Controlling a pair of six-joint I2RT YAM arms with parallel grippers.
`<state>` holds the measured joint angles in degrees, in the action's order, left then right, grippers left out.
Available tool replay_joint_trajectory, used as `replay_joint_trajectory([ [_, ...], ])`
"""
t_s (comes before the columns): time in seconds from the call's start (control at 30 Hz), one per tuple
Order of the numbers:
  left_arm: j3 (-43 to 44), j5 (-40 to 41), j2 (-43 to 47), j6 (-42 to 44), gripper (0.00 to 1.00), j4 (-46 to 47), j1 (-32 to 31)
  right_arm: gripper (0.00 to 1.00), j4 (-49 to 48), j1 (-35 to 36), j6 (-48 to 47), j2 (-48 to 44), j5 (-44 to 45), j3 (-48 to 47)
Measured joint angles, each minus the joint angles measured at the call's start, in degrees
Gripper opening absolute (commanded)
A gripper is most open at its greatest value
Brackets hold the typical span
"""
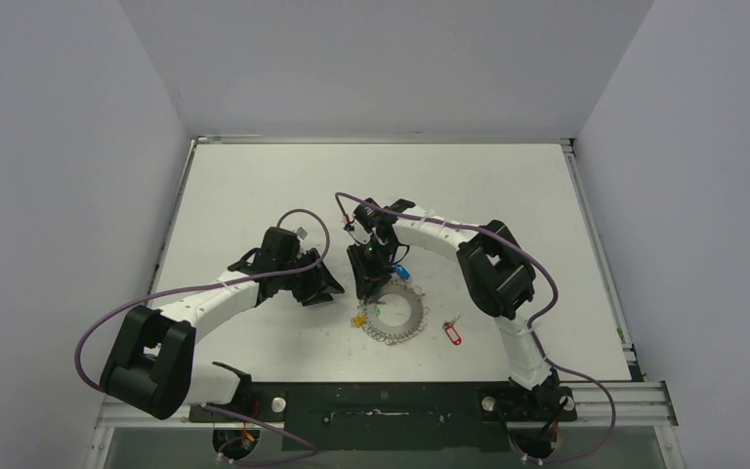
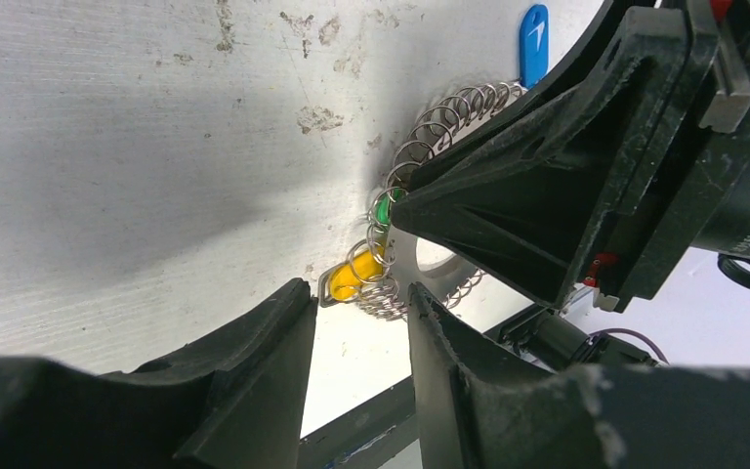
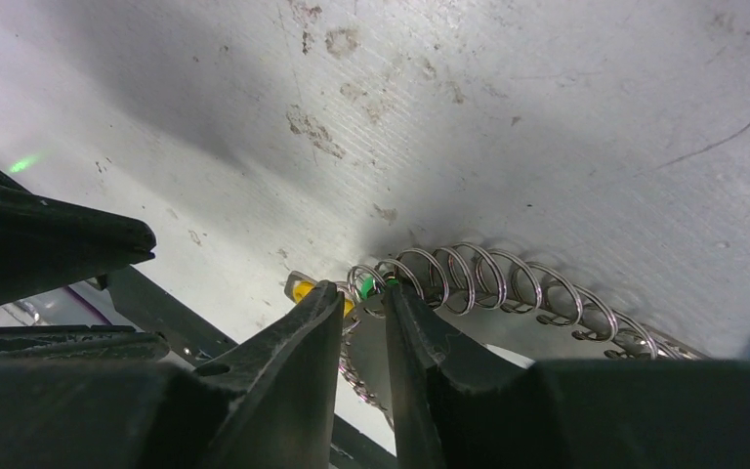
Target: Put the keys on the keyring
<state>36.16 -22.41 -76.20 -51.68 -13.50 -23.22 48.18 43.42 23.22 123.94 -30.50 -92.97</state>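
right gripper (image 3: 363, 291) tips narrowly apart astride keyring (image 3: 488, 283) edge, grip unclear; left gripper (image 2: 358, 291) spread.

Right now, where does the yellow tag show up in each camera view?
Top external: yellow tag at the keyring's left edge, mid-table.
Left wrist: yellow tag lower middle, just below the green tag.
Right wrist: yellow tag left of centre.
Shared landmark: the green tag right beside it.
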Motion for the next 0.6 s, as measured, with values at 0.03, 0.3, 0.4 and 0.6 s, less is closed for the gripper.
replay_joint_trajectory([
  [0.03,0.00,0.09,0.00,0.00,0.39,0.00,0.00,0.28,0.00,0.00,0.00,-0.09,-0.02,0.04],
  [0.3,0.00,0.33,0.00,0.00,0.37,0.02,0.00,0.21,0.02,0.00,-0.26,-0.81,0.11,0.11],
  [0.4,0.00,0.28,-0.02,0.02,0.32,0.07,-0.09,0.10,0.13,0.00,-0.50,-0.94,0.24,0.11],
  [0.6,0.00,-0.24,-2.10,0.00,0.30,1.46,-1.22,0.14,0.24,-0.55,-1.14,-2.29,0.48,0.35],
])
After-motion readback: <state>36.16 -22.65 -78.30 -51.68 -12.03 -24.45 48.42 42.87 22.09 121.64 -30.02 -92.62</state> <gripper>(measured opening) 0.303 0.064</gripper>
